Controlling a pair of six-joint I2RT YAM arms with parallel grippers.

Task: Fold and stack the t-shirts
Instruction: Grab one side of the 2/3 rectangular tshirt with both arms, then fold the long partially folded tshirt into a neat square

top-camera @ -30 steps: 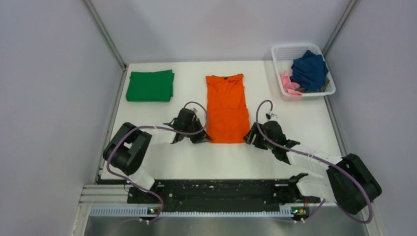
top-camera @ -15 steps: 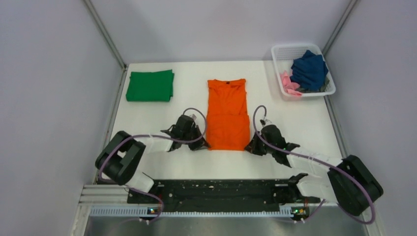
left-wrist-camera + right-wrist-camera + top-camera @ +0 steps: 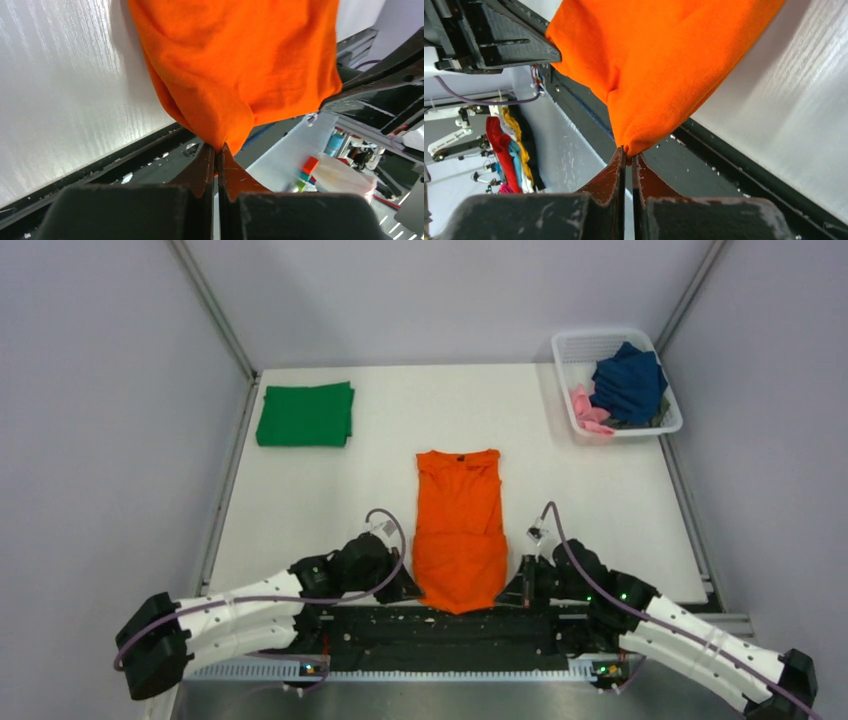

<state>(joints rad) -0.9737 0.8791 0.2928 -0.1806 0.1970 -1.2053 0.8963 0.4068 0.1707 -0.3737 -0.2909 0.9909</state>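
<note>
The orange t-shirt (image 3: 459, 525) lies lengthwise on the white table, collar to the far side, its hem hanging over the near edge. My left gripper (image 3: 405, 590) is shut on the hem's left corner; the orange cloth (image 3: 235, 70) fans out from the pinched tips (image 3: 217, 149). On the other side my right gripper (image 3: 513, 593) is shut on the right corner, the cloth (image 3: 659, 65) rising from its tips (image 3: 628, 152). A folded dark green t-shirt (image 3: 305, 414) rests at the far left. Navy blue (image 3: 628, 380) and pink (image 3: 587, 408) t-shirts lie crumpled in the basket.
The white mesh basket (image 3: 566, 348) stands at the table's far right corner. The black rail (image 3: 440, 625) carrying both arm bases runs along the near edge, right under the held hem. Grey walls close in the left, right and back.
Both grippers have drawn back to the near edge, dragging the orange t-shirt toward the bases until its hem overhangs. The right gripper closed on its corner. Green t-shirt and basket unmoved.
</note>
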